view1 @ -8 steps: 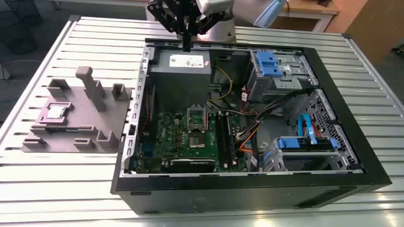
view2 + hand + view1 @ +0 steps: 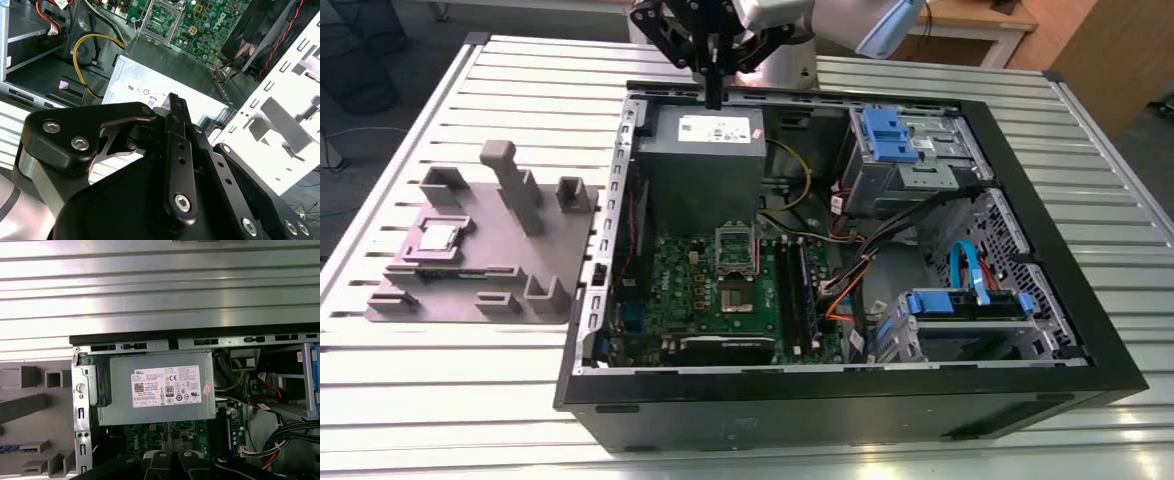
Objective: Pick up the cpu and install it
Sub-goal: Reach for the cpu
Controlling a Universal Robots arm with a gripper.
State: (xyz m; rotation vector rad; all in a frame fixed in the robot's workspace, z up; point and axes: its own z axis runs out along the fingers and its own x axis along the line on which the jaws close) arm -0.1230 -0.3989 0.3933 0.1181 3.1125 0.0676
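Observation:
The cpu, a small silver square chip, lies flat in a recess of the grey holder block on the table, at the exterior view's left of the open computer case. My gripper hangs over the far edge of the case, above the grey power supply, well away from the cpu. Its fingers are shut together with nothing between them, as the second wrist view also shows at the gripper. On the green motherboard the socket sits with its frame open.
Black memory sticks stand beside the socket. Blue drive brackets and cable bundles fill the case's side at the exterior view's right. The holder block carries upright posts. The slatted metal table surrounds the case.

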